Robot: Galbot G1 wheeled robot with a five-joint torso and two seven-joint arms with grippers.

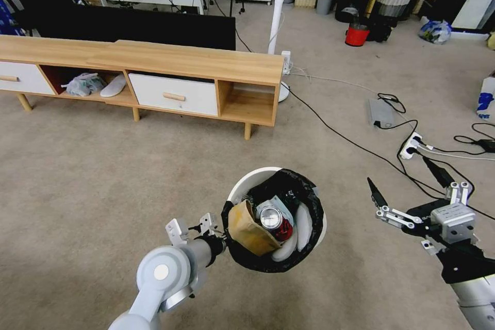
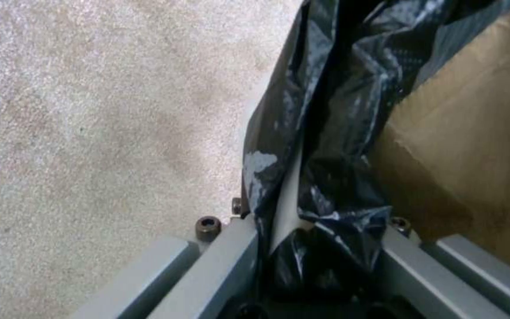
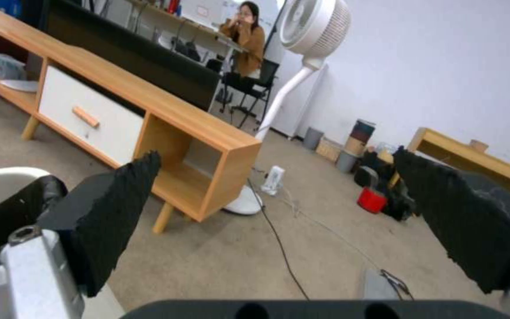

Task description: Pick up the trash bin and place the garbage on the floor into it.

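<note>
Black liner and white rim of the trash bin (image 1: 242, 181) sit clamped in the left gripper (image 1: 223, 229), garbage (image 1: 270, 218) inside, above the floor (image 1: 103, 165); beyond it, the right gripper (image 1: 407, 193) hangs spread wide, empty.

Left arm extended forward, its claw (image 1: 223, 240) clamped on the trash bin (image 1: 247, 180) rim. Right arm raised to the side, its claw (image 3: 279, 230) spread wide and holding nothing.

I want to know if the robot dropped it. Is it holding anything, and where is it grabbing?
The left gripper holds the trash bin by its bag-covered rim. The right gripper is open and holds nothing.
</note>
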